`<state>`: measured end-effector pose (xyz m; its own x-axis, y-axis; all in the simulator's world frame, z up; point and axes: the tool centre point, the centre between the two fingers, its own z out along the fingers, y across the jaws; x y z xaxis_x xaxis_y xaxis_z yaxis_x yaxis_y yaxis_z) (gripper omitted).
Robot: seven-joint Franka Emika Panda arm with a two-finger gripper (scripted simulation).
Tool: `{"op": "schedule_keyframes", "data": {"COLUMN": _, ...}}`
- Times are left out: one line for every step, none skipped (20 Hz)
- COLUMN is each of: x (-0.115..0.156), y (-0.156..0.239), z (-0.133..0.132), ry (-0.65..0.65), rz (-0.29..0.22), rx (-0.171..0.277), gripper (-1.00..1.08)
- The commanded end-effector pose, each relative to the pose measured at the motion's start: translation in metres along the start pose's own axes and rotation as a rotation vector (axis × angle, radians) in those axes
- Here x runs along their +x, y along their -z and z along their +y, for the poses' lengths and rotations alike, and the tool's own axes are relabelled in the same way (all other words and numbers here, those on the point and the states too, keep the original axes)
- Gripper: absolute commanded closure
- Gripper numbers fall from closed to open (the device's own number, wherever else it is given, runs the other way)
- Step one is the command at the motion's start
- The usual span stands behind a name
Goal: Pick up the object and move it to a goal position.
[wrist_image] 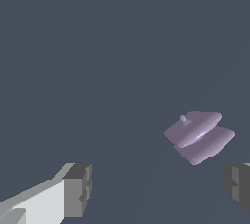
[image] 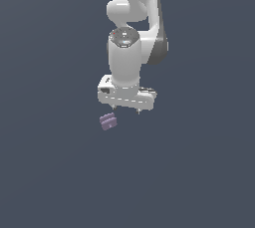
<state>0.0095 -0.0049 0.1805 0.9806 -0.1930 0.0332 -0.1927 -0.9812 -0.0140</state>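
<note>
Fingers of the end effector (image: 126,110) stand wide apart and hold nothing. Its white body hangs from the white arm (image: 130,23), pointing downward, and only the two short dark fingertips (image: 115,107) show beneath it in the exterior view. In the wrist view the two grey pads (wrist_image: 78,189) sit far from each other, with bare dark surface between them.

Just below the end effector, and a little toward the exterior view's left, lies the object (image: 108,121), a tiny pale purple blocky piece with a groove across it. It is apart from both fingers, untouched. In the wrist view the object (wrist_image: 200,136) lies nearer one pad than the other, off the midline between them, with a small nub on its upper face.

Everything rests against a plain dark blue-grey surface (image: 199,172) whose edges and corners are not in view.
</note>
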Motion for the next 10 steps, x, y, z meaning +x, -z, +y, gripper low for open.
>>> {"op": "schedule_keyframes", "data": {"x": 0.0, "y": -0.007, "z": 0.007, "ry": -0.078, "rz": -0.005, "rx": 0.001, "gripper": -0.92}}
{"op": "schedule_keyframes", "data": {"x": 0.0, "y": -0.01, "z": 0.01, "ry": -0.112, "rz": -0.007, "rx": 0.001, "gripper": -0.92}}
{"op": "schedule_keyframes", "data": {"x": 0.0, "y": -0.014, "z": 0.014, "ry": -0.147, "rz": -0.008, "rx": 0.001, "gripper": -0.92}}
{"op": "schedule_keyframes", "data": {"x": 0.0, "y": -0.017, "z": 0.017, "ry": -0.182, "rz": -0.01, "rx": 0.001, "gripper": -0.92}}
{"op": "schedule_keyframes", "data": {"x": 0.0, "y": -0.02, "z": 0.02, "ry": -0.217, "rz": -0.012, "rx": 0.001, "gripper": -0.92}}
{"op": "schedule_keyframes", "data": {"x": 0.0, "y": -0.023, "z": 0.023, "ry": -0.252, "rz": -0.014, "rx": 0.001, "gripper": -0.92}}
{"op": "schedule_keyframes", "data": {"x": 0.0, "y": -0.026, "z": 0.027, "ry": -0.287, "rz": -0.015, "rx": 0.0, "gripper": -0.92}}
{"op": "schedule_keyframes", "data": {"x": 0.0, "y": -0.029, "z": 0.03, "ry": -0.322, "rz": -0.017, "rx": -0.001, "gripper": -0.92}}
{"op": "schedule_keyframes", "data": {"x": 0.0, "y": -0.032, "z": 0.033, "ry": -0.357, "rz": -0.018, "rx": -0.001, "gripper": -0.92}}
{"op": "schedule_keyframes", "data": {"x": 0.0, "y": -0.035, "z": 0.037, "ry": -0.392, "rz": -0.019, "rx": -0.002, "gripper": -0.92}}
